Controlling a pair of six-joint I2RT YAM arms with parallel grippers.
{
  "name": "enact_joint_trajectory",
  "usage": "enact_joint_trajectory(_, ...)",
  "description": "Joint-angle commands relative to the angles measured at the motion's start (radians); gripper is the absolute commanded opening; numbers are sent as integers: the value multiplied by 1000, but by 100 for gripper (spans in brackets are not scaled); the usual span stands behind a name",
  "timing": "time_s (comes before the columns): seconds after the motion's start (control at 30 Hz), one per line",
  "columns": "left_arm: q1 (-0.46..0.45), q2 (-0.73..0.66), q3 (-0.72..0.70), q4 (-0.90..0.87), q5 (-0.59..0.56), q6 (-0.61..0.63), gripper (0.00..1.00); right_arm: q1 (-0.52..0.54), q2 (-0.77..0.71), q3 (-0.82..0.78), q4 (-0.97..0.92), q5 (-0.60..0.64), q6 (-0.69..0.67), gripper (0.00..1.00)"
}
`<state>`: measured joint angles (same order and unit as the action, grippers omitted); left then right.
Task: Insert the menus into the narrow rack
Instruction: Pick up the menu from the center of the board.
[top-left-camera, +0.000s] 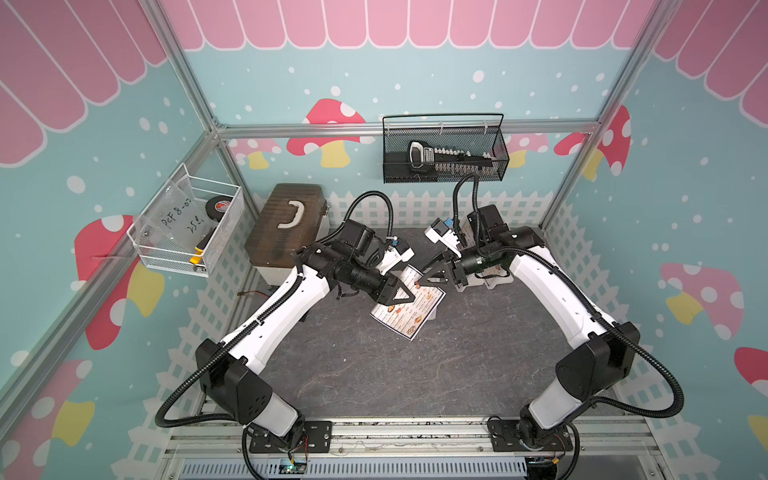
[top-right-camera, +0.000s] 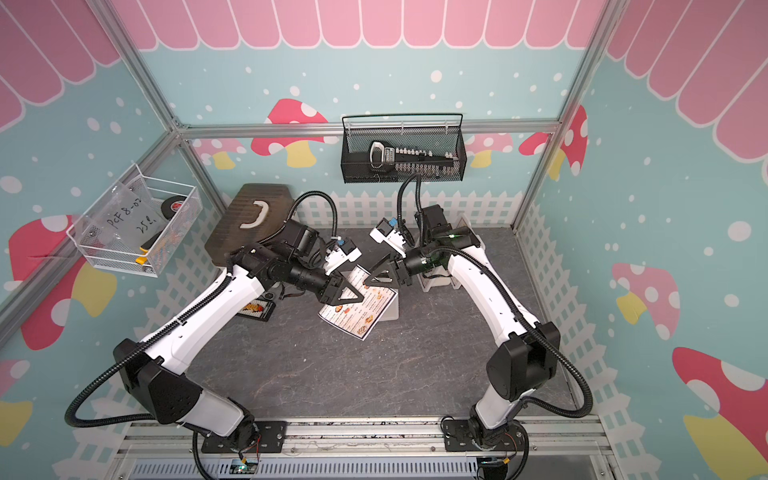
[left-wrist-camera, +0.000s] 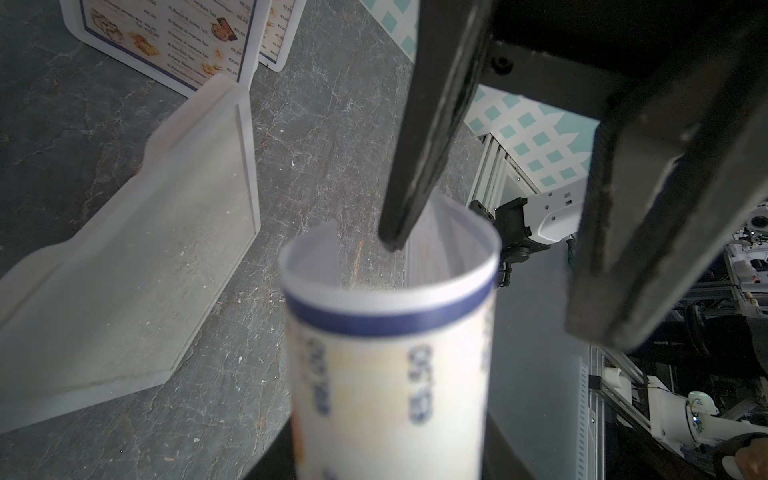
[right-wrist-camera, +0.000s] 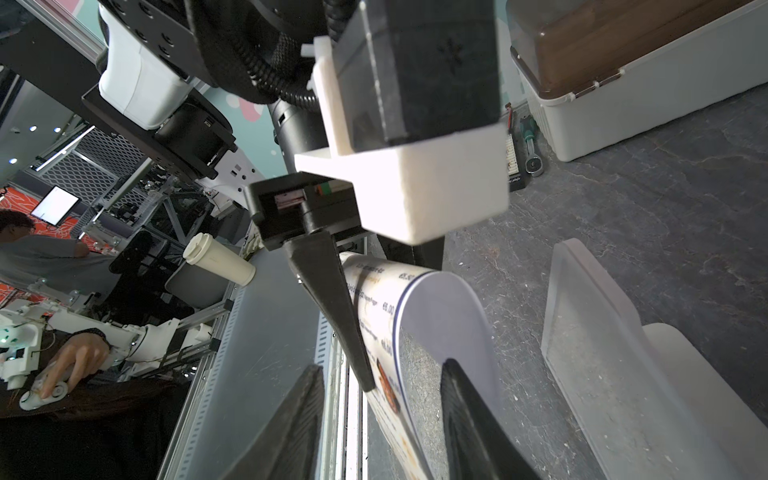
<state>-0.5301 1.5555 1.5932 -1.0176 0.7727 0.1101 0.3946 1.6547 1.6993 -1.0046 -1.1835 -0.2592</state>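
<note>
My left gripper (top-left-camera: 405, 293) (left-wrist-camera: 386, 457) is part open around one menu (top-left-camera: 415, 316) (left-wrist-camera: 386, 374), a white sheet with a dark blue border, held curled above the table's middle. My right gripper (top-left-camera: 430, 277) (right-wrist-camera: 380, 415) is at the menu's far edge (right-wrist-camera: 440, 316) with its jaws open. One finger (left-wrist-camera: 415, 124) is inside the curl, the other outside, with a gap on each side. The rack (left-wrist-camera: 145, 249) (right-wrist-camera: 623, 374), of frosted clear plastic, stands on the table just beside the menu. Two more menus (left-wrist-camera: 166, 37) stand upright beyond it; I cannot tell what holds them.
A white box with a brown lid (top-left-camera: 286, 224) sits at the back left, small tools (right-wrist-camera: 530, 145) beside it. A black mesh basket (top-left-camera: 444, 153) hangs on the back wall, a white wire basket (top-left-camera: 187, 224) on the left wall. A dark card (top-right-camera: 257, 309) lies under the left arm.
</note>
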Motion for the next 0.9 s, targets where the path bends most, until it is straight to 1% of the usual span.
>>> enact_joint_trajectory(0.0,-9,15,38,-35,34,72,41,9,20,34,-61,-36,-73,42)
enact_joint_trajectory(0.4,-11,23,47,-51,24,86,42,9,9,42,-85,-35,-104,23)
enact_joint_trajectory(0.5,-10,21,48,-49,22,86,42,10,2,40,-85,-41,-107,16)
enact_joint_trajectory(0.7,-9,20,49,-49,16,90,43,10,-6,39,-84,-45,-112,8)
enact_joint_trajectory(0.73,-6,18,53,-50,11,91,47,9,-8,40,-84,-42,-112,7)
enact_joint_trajectory(0.8,7,8,60,-42,26,84,59,10,-13,45,-80,-34,-107,5)
enact_joint_trajectory(0.83,18,-3,59,-23,34,70,66,10,-21,51,-65,-37,-90,2)
enact_joint_trajectory(0.87,29,-20,50,3,40,52,70,10,-32,53,-52,-48,-78,0)
